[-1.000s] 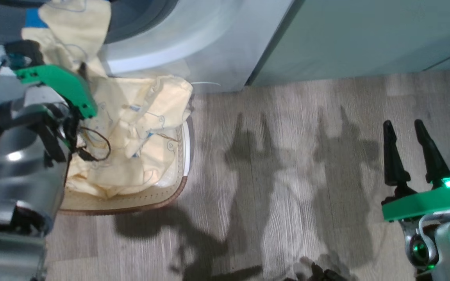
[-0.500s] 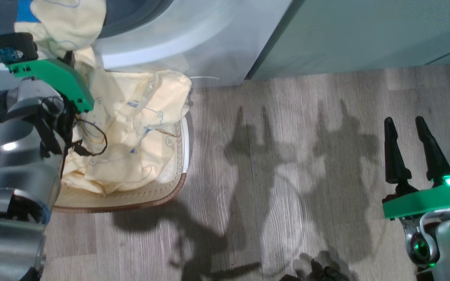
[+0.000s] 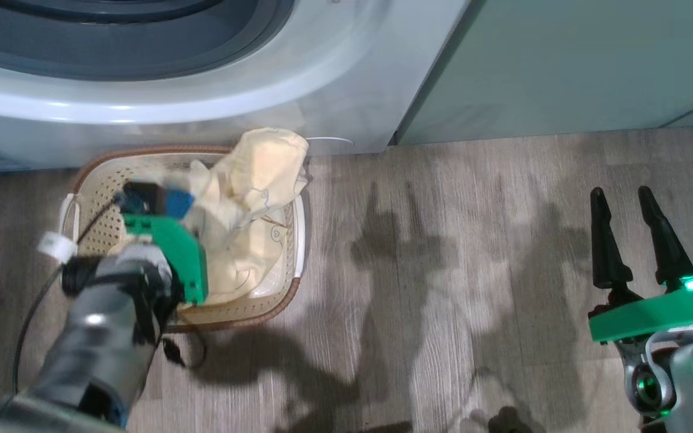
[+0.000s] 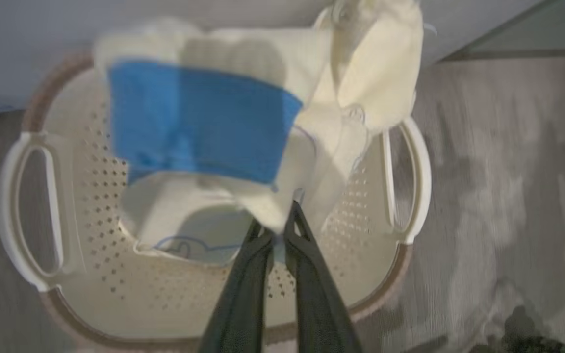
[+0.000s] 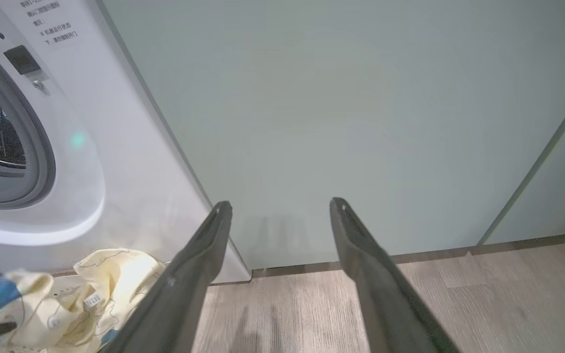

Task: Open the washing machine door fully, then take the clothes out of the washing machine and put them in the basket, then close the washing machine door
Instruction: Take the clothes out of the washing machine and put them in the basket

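Nearest you, your right pincer (image 3: 620, 192) hangs over the bare floor (image 3: 443, 252) with its fingers spread apart and nothing between them. It is well away from the work.

Your left pincer (image 4: 282, 220) is over the basket (image 4: 91, 211). Its fingers are clenched on a fold of the clothes (image 4: 199, 122), a cream piece with a bright blue patch that dangles above the perforated floor. More cream fabric is draped over the basket's far rim, against the front of the washing machine (image 3: 214, 102).

Beyond that, the grey ring (image 3: 112, 48) of the drum mouth stands uncovered, so you can take the door-opening step as done. The unloading looks well advanced. In the right wrist view the drum is too dark for you to tell whether anything is left inside.

What remains for you, as I judge it: let go of this piece so it drops into the basket, check the drum, then swing the door shut. Watch the piece on the rim, which could slide onto the floor.
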You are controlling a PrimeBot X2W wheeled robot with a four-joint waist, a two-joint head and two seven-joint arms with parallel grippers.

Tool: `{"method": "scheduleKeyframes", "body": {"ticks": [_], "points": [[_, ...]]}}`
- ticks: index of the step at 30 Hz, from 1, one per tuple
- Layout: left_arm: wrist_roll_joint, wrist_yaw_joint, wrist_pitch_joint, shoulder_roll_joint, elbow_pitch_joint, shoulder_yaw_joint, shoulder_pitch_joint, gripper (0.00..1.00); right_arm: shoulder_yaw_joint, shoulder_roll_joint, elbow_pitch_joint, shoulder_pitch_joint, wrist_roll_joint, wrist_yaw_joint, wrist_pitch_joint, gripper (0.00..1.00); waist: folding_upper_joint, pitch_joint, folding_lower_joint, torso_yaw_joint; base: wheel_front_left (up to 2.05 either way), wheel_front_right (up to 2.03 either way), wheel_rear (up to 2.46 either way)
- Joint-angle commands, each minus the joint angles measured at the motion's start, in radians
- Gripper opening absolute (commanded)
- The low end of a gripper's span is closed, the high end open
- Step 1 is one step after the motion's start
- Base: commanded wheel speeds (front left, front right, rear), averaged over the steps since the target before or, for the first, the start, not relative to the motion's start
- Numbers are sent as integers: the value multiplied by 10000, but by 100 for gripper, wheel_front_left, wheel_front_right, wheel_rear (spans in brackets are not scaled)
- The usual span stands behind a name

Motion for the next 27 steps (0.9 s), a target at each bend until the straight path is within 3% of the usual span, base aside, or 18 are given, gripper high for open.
{"method": "scheduleKeyframes", "body": {"ticks": [1,14,15,16,17,18,19,27], "points": [[81,-22,267,310,-119,102,61,0,208,-197,-299,32,31,35,-95,100,0,62,2,9,0,0,0],[229,630,840,840,-92,-179,300,0,181,-331,-455,-127,30,35,-95,100,0,848,2,-318,0,0,0],[241,668,805,868,-91,-199,285,7,166,-328,-457,-147,30,35,-95,100,0,891,2,-347,0,0,0],[247,696,750,873,-91,-217,274,31,145,-327,-460,-157,30,35,-95,100,0,914,2,-354,0,0,0],[243,715,709,870,-90,-229,265,44,125,-327,-464,-164,27,35,-95,100,0,936,2,-360,0,0,0],[234,727,678,864,-90,-237,262,65,110,-325,-465,-169,24,35,-95,100,0,949,2,-368,0,0,0],[228,746,608,856,-89,-245,259,100,96,-323,-466,-172,20,35,-95,100,0,954,2,-371,0,0,0],[271,877,-150,692,-103,-403,128,100,36,-273,-402,-177,-35,35,-95,100,0,720,2,-280,0,0,0]]}}
